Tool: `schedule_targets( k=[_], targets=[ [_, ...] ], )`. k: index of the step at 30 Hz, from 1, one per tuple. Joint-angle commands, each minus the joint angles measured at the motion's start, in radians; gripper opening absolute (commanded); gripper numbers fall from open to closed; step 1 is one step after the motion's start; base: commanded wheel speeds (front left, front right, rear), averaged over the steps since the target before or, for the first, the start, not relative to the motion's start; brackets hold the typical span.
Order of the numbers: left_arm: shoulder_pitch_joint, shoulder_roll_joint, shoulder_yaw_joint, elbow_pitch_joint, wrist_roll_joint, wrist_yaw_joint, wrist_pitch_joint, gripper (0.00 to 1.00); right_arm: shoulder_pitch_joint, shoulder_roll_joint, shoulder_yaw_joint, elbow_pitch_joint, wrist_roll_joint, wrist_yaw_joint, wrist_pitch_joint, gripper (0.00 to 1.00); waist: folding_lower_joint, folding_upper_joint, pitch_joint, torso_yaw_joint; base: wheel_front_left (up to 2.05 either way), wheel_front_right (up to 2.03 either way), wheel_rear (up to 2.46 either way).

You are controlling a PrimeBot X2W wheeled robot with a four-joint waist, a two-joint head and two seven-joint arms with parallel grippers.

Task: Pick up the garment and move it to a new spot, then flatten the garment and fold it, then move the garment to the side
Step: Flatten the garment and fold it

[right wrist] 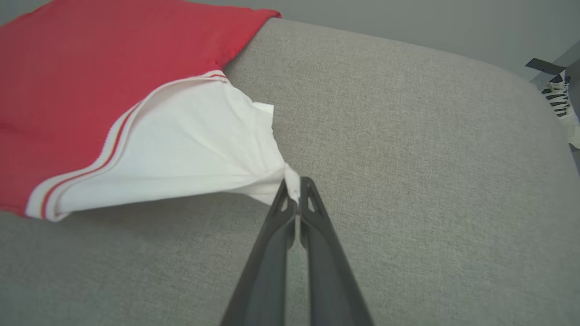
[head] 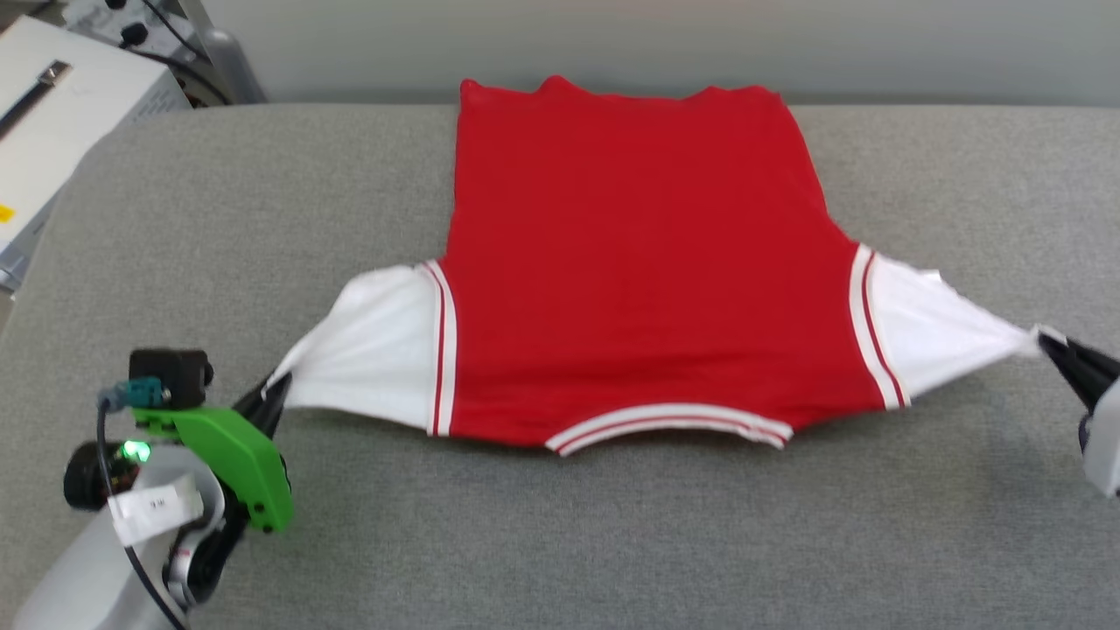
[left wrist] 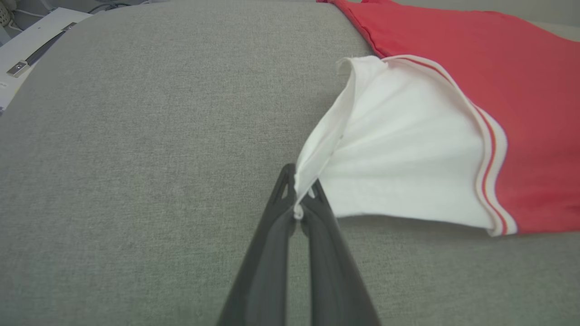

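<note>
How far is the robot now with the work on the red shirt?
Done: the garment lies spread on the grey surface. In hand: the left gripper and the right gripper each pinch a white sleeve tip, stretching it flat. Left: folding it and moving it aside.

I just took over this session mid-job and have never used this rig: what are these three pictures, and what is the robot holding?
It is a two-armed robot. The wide picture comes from its head, looking down on a grey padded surface. The other two come from a camera on each wrist. A red jersey T-shirt lies spread out, plain side up, collar towards the robot. The left gripper is shut on the tip of the left white sleeve, and the right gripper on the right white sleeve. Both sleeves are drawn taut sideways.
</note>
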Motion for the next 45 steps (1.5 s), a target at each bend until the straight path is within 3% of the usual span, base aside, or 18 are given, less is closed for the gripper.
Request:
schedule_targets(
  k=[1, 14, 21, 23, 31, 35, 39, 45],
  targets=[
    [0.046, 0.019, 0.000, -0.016, -0.009, 0.019, 0.010, 0.00, 0.044, -0.033, 0.002, -0.009, 0.014, -0.002, 0.011, 0.00, 0.0002, 0.0113, -0.056, -0.005, 0.00, 0.00, 0.00],
    [0.347, 0.063, -0.018, -0.260, -0.067, 0.126, 0.055, 0.00, 0.294, -0.106, -0.048, -0.123, 0.131, -0.002, 0.103, 0.00, 0.0002, 0.0113, -0.122, -0.017, 0.00, 0.00, 0.00],
    [0.385, 0.058, -0.021, -0.339, -0.071, 0.159, 0.052, 0.00, 0.368, -0.078, -0.116, -0.135, 0.170, -0.002, 0.129, 0.00, 0.0002, 0.0113, -0.129, -0.001, 0.00, 0.00, 0.00],
    [0.392, 0.055, -0.022, -0.360, -0.070, 0.167, 0.049, 0.00, 0.376, -0.067, -0.138, -0.154, 0.176, -0.002, 0.138, 1.00, 0.0002, 0.0113, -0.119, 0.002, 0.00, 0.00, 0.00],
    [0.375, 0.067, -0.038, -0.499, -0.035, 0.191, 0.067, 0.00, 0.342, -0.055, -0.265, -0.251, 0.197, -0.002, 0.248, 1.00, 0.0002, 0.0113, -0.039, 0.036, 0.00, 0.00, 0.00],
    [0.349, 0.097, -0.065, -0.591, 0.008, 0.185, 0.097, 0.00, 0.265, -0.013, -0.357, -0.304, 0.224, -0.002, 0.363, 1.00, 0.0002, 0.0113, 0.032, 0.065, 0.00, 0.00, 0.00],
    [0.318, 0.116, -0.078, -0.672, 0.047, 0.192, 0.121, 0.00, 0.141, 0.036, -0.433, -0.322, 0.178, -0.002, 0.536, 1.00, 0.0002, 0.0113, 0.127, 0.110, 0.00, 0.00, 0.00],
    [0.258, 0.137, -0.106, -0.766, 0.085, 0.196, 0.205, 0.00, -0.117, 0.143, -0.535, -0.287, -0.022, -0.002, 0.834, 1.00, 0.0002, 0.0113, 0.267, 0.200, 0.00, 0.00, 0.00]
  ],
)
